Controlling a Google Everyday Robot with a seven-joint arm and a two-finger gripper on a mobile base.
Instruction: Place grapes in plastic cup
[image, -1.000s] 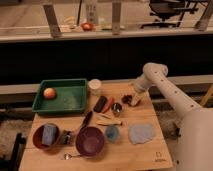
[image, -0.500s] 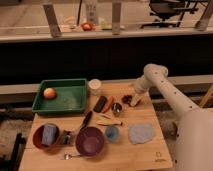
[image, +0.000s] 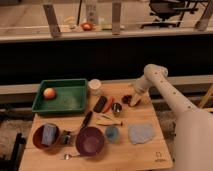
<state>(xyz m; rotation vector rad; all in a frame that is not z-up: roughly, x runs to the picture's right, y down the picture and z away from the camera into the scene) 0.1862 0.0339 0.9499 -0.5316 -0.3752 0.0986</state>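
Observation:
The grapes (image: 127, 99), a small dark bunch, lie on the wooden table (image: 145, 155) at its back right. My gripper (image: 134, 100) is down at the table right beside the grapes, on their right side, at the end of the white arm (image: 165, 92). I cannot tell whether it touches them. The plastic cup (image: 112, 133), small and light blue, stands upright near the table's middle front, well apart from the gripper.
An orange-red carrot piece (image: 109, 104), a tiny metal cup (image: 116, 108) and a white cup (image: 94, 86) are left of the grapes. A purple bowl (image: 90, 141), a grey cloth (image: 141, 133), a green tray (image: 60, 102) with an apple (image: 49, 93), and a red bowl (image: 45, 136) are also there.

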